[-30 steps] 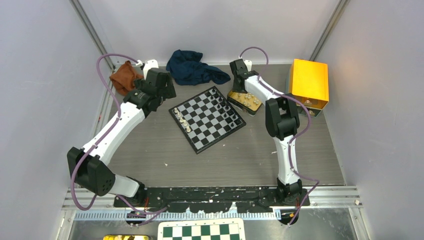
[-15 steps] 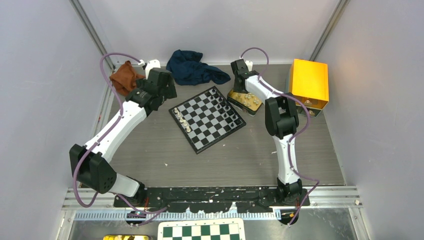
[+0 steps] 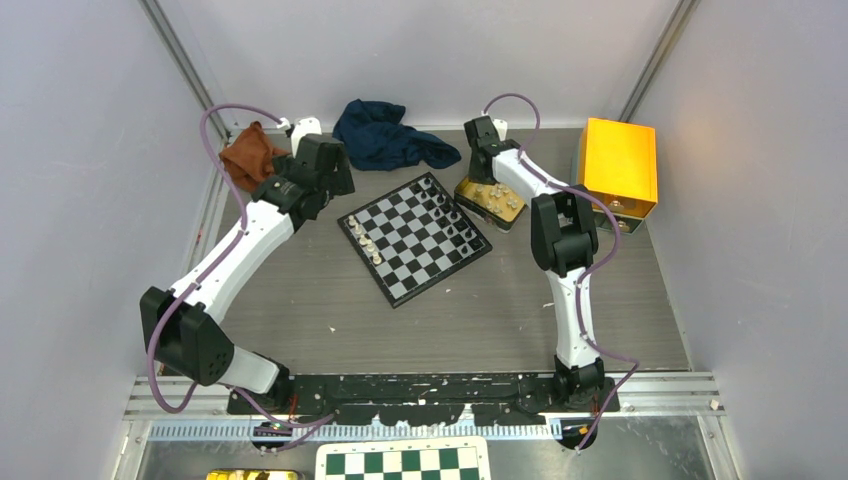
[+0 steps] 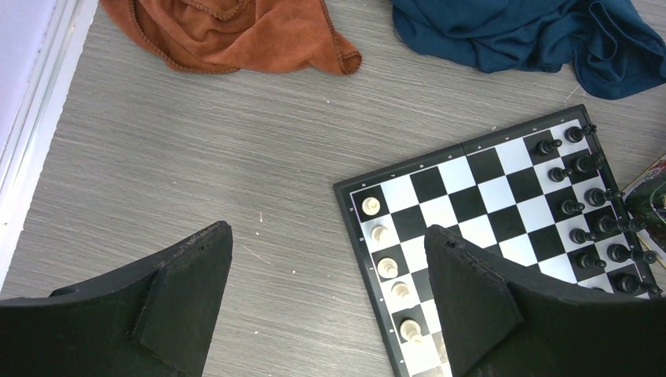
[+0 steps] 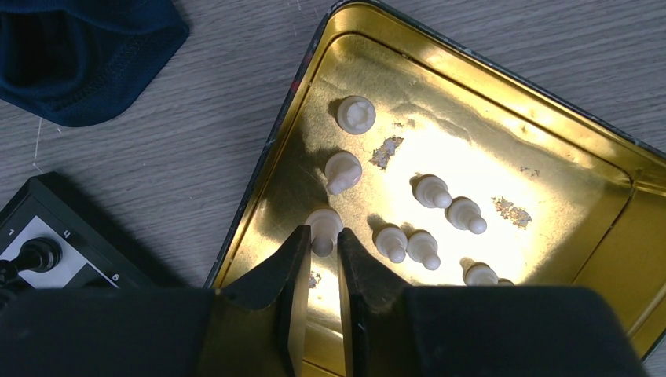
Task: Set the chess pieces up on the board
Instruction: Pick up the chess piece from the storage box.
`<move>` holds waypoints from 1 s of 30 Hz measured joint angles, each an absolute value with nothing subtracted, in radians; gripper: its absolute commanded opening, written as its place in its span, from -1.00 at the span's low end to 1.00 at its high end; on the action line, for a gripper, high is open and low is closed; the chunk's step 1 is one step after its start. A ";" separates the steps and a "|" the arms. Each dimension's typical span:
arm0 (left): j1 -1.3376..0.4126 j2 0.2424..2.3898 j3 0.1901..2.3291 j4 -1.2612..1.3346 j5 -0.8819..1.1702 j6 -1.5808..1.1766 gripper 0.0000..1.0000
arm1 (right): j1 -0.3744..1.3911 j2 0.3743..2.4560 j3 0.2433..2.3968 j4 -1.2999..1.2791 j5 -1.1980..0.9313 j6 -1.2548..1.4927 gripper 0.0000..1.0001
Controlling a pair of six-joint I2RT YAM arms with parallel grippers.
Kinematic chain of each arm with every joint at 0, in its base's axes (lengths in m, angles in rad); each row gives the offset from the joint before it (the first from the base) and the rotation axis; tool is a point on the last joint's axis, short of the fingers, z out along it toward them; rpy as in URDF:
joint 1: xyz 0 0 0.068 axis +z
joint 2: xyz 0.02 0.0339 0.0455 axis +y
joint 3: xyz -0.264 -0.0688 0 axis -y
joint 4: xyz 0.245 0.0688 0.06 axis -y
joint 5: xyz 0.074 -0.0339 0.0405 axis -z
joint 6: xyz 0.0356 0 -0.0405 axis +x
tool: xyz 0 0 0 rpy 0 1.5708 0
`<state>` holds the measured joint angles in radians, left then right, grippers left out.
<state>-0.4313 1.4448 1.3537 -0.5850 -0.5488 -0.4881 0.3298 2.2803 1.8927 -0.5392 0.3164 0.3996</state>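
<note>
Top camera overlooks everything; close wrist cameras both catch the board (image 4: 471, 206).

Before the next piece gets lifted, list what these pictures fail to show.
- Right wrist view: whether the right gripper actually clamps the cream piece between its tips; the fingers hide its sides.
- Right wrist view: the near side of the gold tin, behind the gripper body, so its pieces cannot be counted.
- Left wrist view: the near corner of the board, under a finger of the left gripper.
- Top view: the chess pieces are too small to identify.

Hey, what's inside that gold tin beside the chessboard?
Loose cream-white chess pieces lie in the gold tin; the right gripper has its jaws closing on one. The gripper body covers the tin's near part.
</note>
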 measured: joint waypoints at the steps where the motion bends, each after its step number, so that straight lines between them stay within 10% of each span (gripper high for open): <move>1: -0.431 1.445 1.354 -0.584 -0.549 -0.488 0.83 | 0.329 2.281 1.893 -0.539 0.315 0.400 -0.53; 13: -0.431 1.446 1.354 -0.580 -0.549 -0.488 0.83 | 0.327 2.281 1.893 -0.539 0.295 0.400 -0.98; 30: -0.431 1.417 1.337 -0.581 -0.547 -0.493 0.81 | 0.327 2.192 1.827 -0.542 0.321 0.376 -0.99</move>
